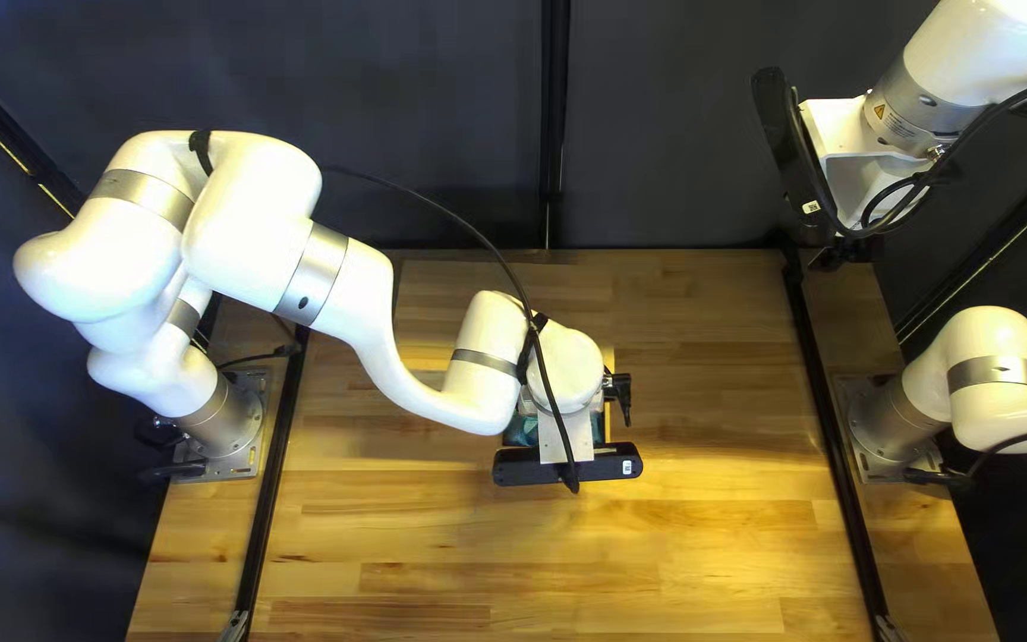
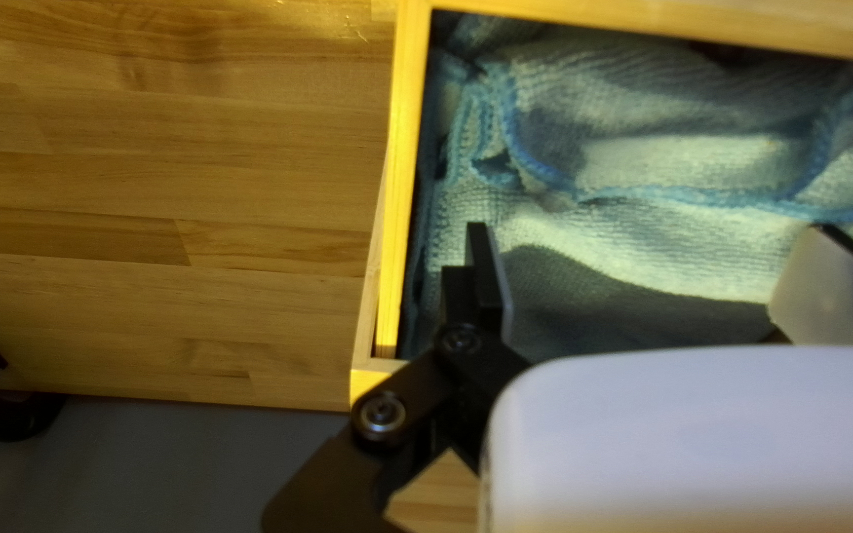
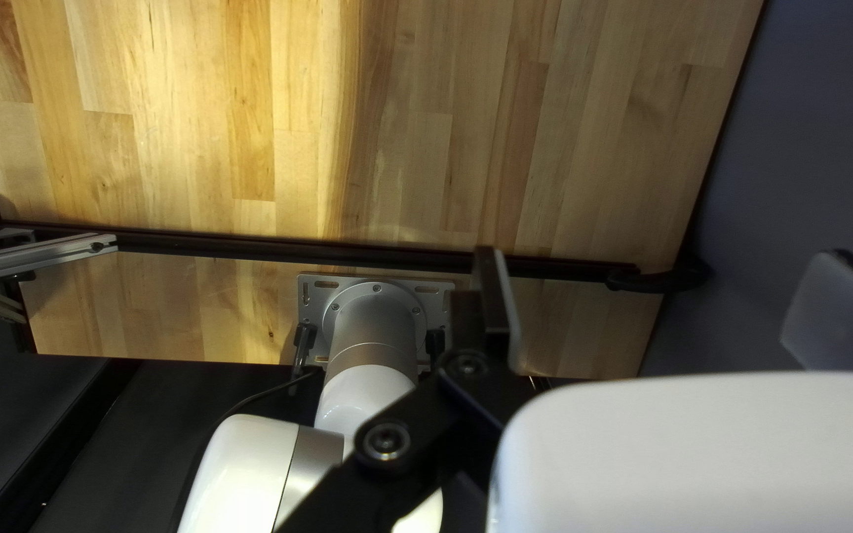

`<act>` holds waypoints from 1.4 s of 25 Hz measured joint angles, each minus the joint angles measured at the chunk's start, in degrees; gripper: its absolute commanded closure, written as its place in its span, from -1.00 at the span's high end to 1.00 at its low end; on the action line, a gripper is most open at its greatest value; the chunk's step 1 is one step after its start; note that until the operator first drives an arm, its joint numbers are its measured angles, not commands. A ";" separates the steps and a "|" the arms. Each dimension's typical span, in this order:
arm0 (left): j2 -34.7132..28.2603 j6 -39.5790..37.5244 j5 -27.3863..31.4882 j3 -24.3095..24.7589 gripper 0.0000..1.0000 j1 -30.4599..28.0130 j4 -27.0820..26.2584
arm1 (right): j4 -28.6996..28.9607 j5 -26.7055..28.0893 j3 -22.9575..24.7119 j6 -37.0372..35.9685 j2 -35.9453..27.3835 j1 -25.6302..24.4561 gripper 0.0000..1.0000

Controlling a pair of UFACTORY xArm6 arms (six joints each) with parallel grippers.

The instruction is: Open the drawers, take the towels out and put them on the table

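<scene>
Left end effector released, poised in open drawer at surface middle, over crumpled light-blue towel against drawer's side wall. Towel-grasp step judged in hand; descent, clenching on fold called for next.

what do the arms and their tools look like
Both the left arm and right arm are glossy white rounded shells with silver-grey bands at the joints. Black cables run along them; the right arm carries a yellow warning sticker. The left tool and right tool have flat black fingers on black screwed links.
</scene>
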 measured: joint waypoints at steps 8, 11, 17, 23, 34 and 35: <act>1.43 0.16 -0.82 -0.15 -0.98 0.37 0.10 | 0.00 0.00 0.00 0.00 0.00 0.00 1.00; 1.59 0.12 -0.81 -0.30 -1.00 0.14 0.34 | 0.00 0.00 0.00 0.00 0.00 0.00 1.00; 1.82 -0.49 -1.01 -0.42 -1.00 -0.11 0.82 | 0.00 0.00 0.00 0.00 0.00 0.00 1.00; 2.39 -0.99 -0.25 -1.75 -1.00 -0.49 0.94 | 0.00 0.00 0.00 0.00 0.00 0.00 1.00; 1.06 -3.00 2.44 -3.05 -1.00 -1.98 1.75 | 0.00 0.00 0.00 0.00 0.00 0.00 1.00; 0.70 -3.22 2.82 -3.10 -1.00 -2.16 1.89 | 0.00 0.00 0.00 0.00 0.00 0.00 1.00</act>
